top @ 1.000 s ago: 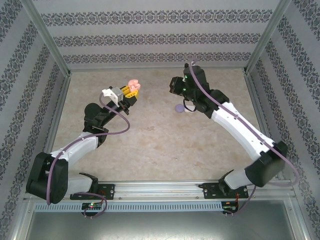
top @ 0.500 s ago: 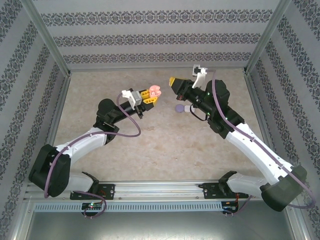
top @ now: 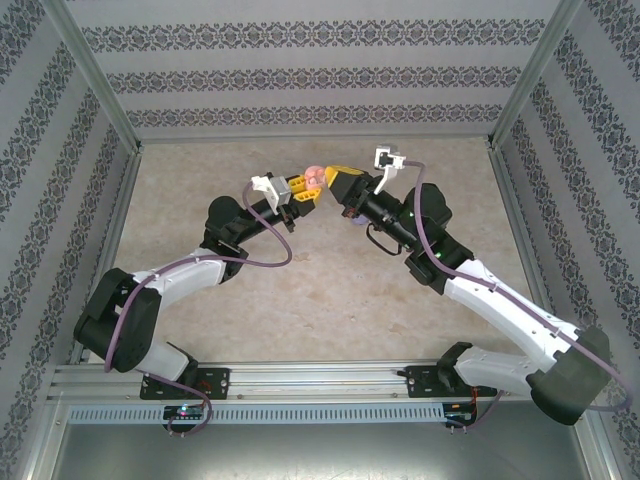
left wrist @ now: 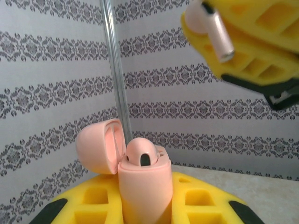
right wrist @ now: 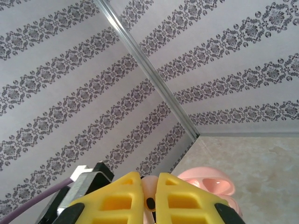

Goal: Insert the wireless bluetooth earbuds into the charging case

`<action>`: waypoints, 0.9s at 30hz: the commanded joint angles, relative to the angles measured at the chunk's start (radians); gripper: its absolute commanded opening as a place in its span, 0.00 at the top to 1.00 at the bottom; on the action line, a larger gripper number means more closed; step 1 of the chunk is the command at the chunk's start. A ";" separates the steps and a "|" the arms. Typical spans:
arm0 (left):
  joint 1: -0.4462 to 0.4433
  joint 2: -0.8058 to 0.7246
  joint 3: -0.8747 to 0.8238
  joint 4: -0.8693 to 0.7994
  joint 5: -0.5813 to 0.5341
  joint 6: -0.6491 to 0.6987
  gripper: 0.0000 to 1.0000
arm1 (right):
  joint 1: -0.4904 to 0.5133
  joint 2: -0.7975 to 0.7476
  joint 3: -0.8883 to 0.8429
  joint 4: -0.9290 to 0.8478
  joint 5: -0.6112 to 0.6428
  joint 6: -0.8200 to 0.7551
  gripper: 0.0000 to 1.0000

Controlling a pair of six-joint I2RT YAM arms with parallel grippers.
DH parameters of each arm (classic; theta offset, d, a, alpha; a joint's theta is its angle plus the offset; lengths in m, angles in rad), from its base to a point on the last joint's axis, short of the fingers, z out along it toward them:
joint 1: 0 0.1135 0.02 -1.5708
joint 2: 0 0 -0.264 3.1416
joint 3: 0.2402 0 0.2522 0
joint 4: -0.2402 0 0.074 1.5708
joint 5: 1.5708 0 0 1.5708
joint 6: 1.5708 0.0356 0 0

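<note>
My left gripper (top: 303,190) is shut on a pink charging case (left wrist: 142,186), held upright above the table. Its lid (left wrist: 99,145) is swung open to the left. One pinkish earbud (left wrist: 140,151) sits in the case, in the nearer slot. My right gripper (top: 338,180) is shut on a second pinkish earbud (left wrist: 212,28), whose silver-tipped stem points down and sticks out from the yellow fingers (left wrist: 254,44). That earbud hangs above and to the right of the case, apart from it. In the right wrist view the earbud (right wrist: 150,189) is pinched between the fingers, with the open case lid (right wrist: 205,182) just beyond.
Both grippers meet in mid-air over the far middle of the beige table (top: 300,290). A bit of purple (top: 355,222) peeks out from under the right arm. Patterned walls and a metal frame post (left wrist: 114,70) enclose the table on three sides.
Both arms have swung toward each other. The left gripper carried the case to the right, and the right gripper brought its earbud left until it is beside the case.
</note>
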 commanded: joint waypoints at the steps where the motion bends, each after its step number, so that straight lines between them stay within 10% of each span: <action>1: -0.013 0.001 0.036 0.082 0.003 -0.021 1.00 | 0.009 0.020 -0.013 0.078 0.036 -0.002 0.90; 27: -0.032 -0.039 0.046 0.059 0.011 0.003 1.00 | -0.018 0.065 -0.030 0.078 0.070 0.009 0.92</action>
